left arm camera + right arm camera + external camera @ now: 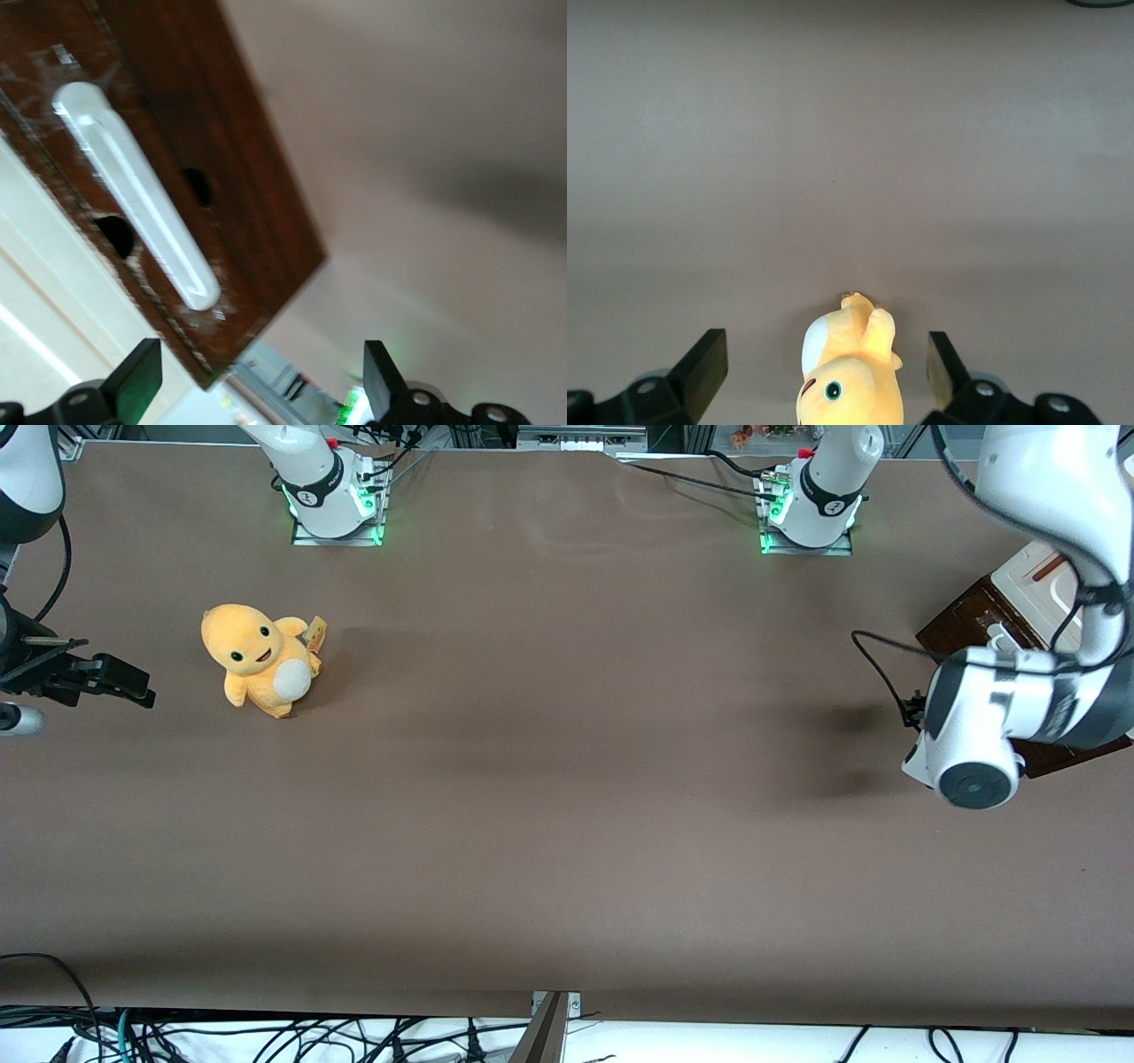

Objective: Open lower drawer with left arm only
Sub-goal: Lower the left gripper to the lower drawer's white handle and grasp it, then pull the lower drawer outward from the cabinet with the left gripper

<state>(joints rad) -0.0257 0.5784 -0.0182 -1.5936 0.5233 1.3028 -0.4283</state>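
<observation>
A: Fig. shows what, re. the task?

B: The left arm (1019, 700) reaches over the cabinet at the working arm's end of the table (567, 797). The lower drawer (177, 168), dark brown wood front, looks shut or nearly so; no pale inside shows. Its white bar handle (133, 190) lies flat across the front.

A: Gripper state?

B: The gripper (257, 385) hovers just off the drawer front, fingers (137, 381) spread wide apart, nothing between them. In the front view the arm's wrist hides it.

A: Key relation for the next move?

B: Handle vs. finger line. In the wrist view the handle's long axis runs diagonally, w/ one end close to one finger and the rest trailing away from the gap. So the handle isn't centred between the fingers yet, and it crosses the finger line at a slant, not square. Judgement: the hand needs to shift toward the handle's middle and prob. turn a bit, so the fingers straddle the bar across its short width, then close, then pull out from the cabinet.

A: Anything else in frame?

B: A cream-white panel (35, 292) sits beside the brown front; not the target. A yellow plush toy (261, 660) stands toward the parked arm's end, well apart from the drawer, so no obstacle.

A: Risk?

B: Closing off-centre could pinch the bar's end and slip.
</observation>
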